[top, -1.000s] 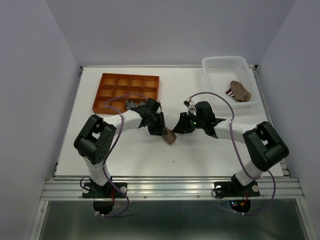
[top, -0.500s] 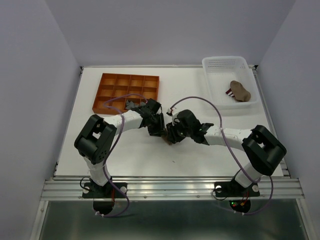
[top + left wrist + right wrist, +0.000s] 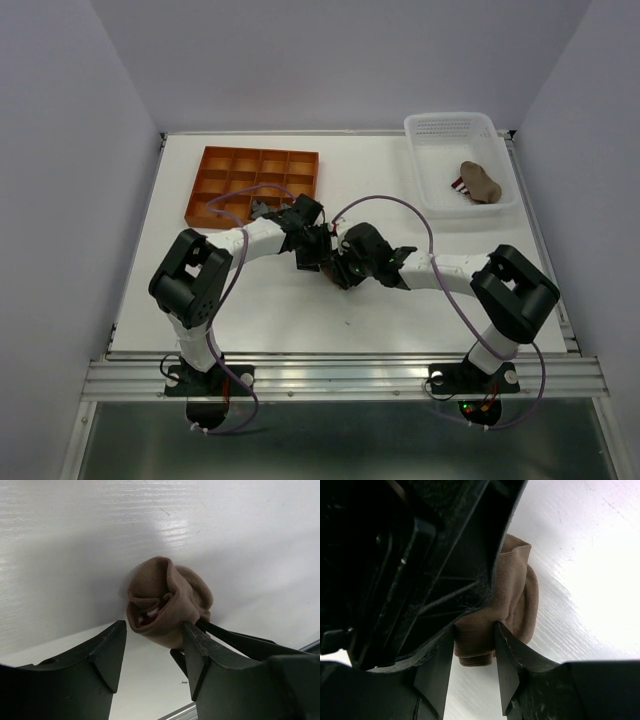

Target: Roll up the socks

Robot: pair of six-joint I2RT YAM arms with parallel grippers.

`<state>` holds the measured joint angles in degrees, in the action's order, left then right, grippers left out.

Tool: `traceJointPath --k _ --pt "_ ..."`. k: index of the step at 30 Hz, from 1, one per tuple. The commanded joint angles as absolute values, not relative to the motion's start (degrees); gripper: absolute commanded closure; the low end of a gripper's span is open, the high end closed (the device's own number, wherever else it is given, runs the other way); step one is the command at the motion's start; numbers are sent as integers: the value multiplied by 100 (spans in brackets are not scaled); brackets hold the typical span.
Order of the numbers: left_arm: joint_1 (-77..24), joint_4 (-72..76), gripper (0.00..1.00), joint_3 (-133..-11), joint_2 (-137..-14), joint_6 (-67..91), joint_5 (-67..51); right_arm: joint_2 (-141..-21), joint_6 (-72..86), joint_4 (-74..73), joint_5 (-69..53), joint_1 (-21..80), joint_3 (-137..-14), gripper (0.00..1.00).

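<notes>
A tan-brown sock bundle (image 3: pixel 172 597), rolled with a bit of red showing in its open end, lies on the white table between both grippers. My left gripper (image 3: pixel 152 652) is open around it. One of its fingers (image 3: pixel 197 652) touches the bundle and the other stands apart from it. My right gripper (image 3: pixel 472 667) comes in from the other side, its two fingers pressed against the bundle (image 3: pixel 480 635) on both sides. In the top view the two grippers (image 3: pixel 318 252) (image 3: pixel 346 268) meet at the table's middle and hide most of the bundle.
An orange compartment tray (image 3: pixel 255 153) sits at the back left, with a grey sock (image 3: pixel 262 208) at its near edge. A white basket (image 3: pixel 450 128) at the back right holds another tan sock (image 3: pixel 482 182) with a striped part.
My right arm has turned and come down onto the bundle, its fingers now either side of it. My left gripper's jaws have widened and let go on one side.
</notes>
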<state>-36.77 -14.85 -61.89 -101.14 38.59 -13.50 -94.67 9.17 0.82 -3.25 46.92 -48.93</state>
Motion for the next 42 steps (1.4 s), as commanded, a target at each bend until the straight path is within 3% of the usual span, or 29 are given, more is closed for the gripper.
traceJointPath --k 1,15,33,36,38,42 --pt "-3674 -1652 40 -6399 -10002 3797 -1389 -9685 774 -174 -26 4772 -5080 56" --pt "-3402 -827 39 -5862 -9993 3683 -2162 -9536 545 -62 -641 4772 -4957 51" --pt "-3410 -800 43 -5880 -10336 3709 -1793 -9475 624 167 -1081 4482 -4869 52" --pt "-3419 -800 49 -5871 -10371 3709 -1784 -9492 633 202 -1125 4430 -4852 52" --pt "-3419 -756 60 -5845 -10380 3726 -1688 -9527 641 211 -1160 4430 -4860 52" --pt "-3419 -642 65 -5731 -10275 3911 -1415 -9527 633 202 -1169 4430 -4852 52"
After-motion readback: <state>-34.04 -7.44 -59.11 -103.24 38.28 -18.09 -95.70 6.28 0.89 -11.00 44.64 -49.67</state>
